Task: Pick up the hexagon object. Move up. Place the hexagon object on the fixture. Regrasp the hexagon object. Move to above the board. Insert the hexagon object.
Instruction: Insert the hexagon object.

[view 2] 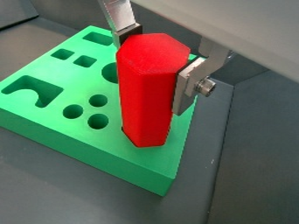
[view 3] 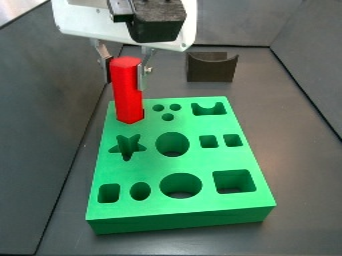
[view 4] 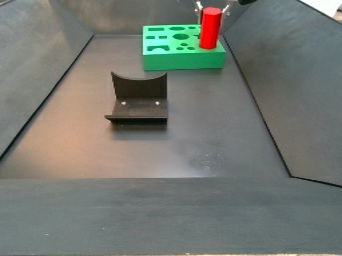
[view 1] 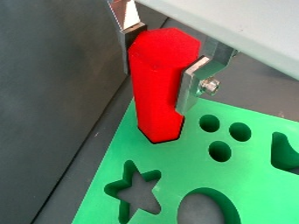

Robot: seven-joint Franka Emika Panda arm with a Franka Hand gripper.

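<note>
The red hexagon object (view 1: 155, 83) stands upright, and my gripper (view 1: 163, 52) is shut on its upper part. Its lower end meets the green board (view 1: 176, 171) at a corner, next to three small round holes. How deep it sits in the board I cannot tell. In both side views the hexagon object (view 3: 126, 90) (view 4: 210, 27) rises from one corner of the board (view 3: 181, 217) (view 4: 181, 62), with the gripper (view 3: 126, 60) over it. The dark fixture (view 3: 210, 66) (view 4: 138, 98) stands apart from the board with nothing on it.
Dark walls (view 4: 40, 80) slope up round the dark floor (view 4: 201, 140). The board carries star, round, square and arch-shaped holes (view 3: 174, 143). One wall (view 1: 59, 87) runs close beside the board's corner where the gripper is.
</note>
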